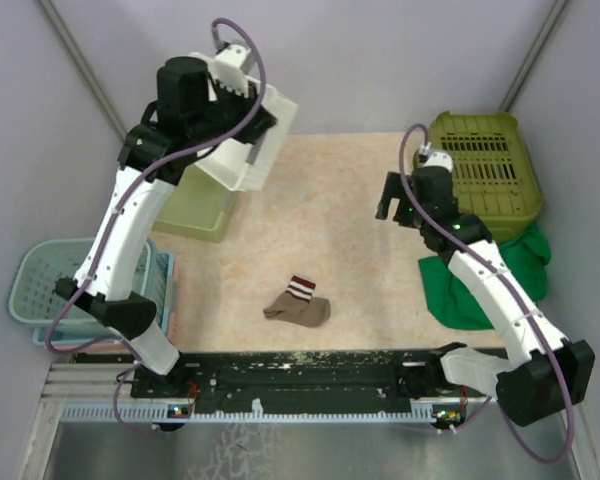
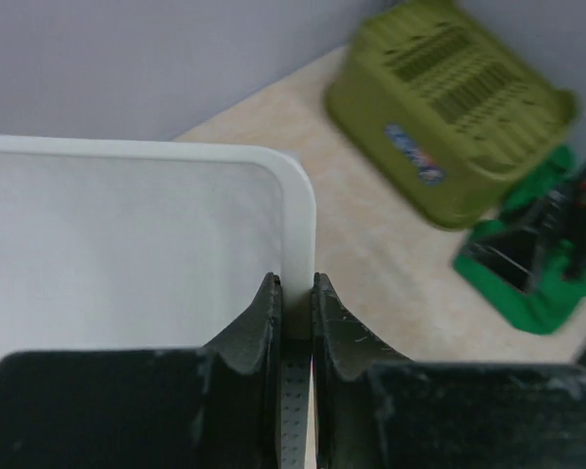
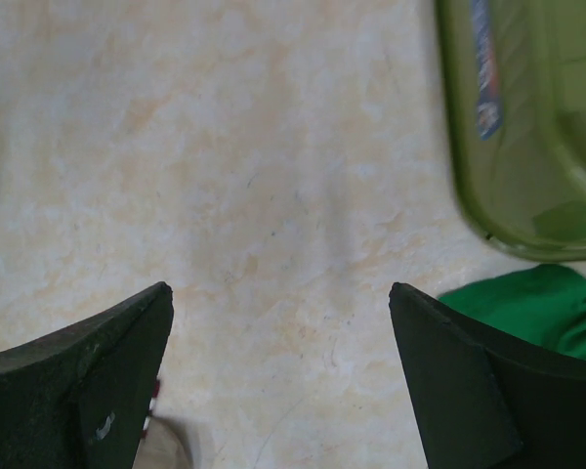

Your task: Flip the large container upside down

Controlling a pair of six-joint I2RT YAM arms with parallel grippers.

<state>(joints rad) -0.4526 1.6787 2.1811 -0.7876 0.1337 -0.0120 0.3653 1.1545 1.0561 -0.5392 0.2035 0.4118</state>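
Roughly halfway: the left tool [image 2: 295,285] is pinched on the rim of the large white container [image 2: 127,254], which hangs clear of the surface [image 1: 330,220] above the pale green bin [image 1: 198,210], tipped to about on-edge, not inverted. Right tool [image 3: 278,291] is spread wide and holds nothing, hovering over bare surface well to the right of that bin. Left to do, I judge: finish the roll, set it mouth-down, release.

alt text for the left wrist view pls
The left gripper is shut on the rim of a white bin, near its rounded corner. Beyond it, an olive green basket sits on the beige table beside a green cloth, both blurred.
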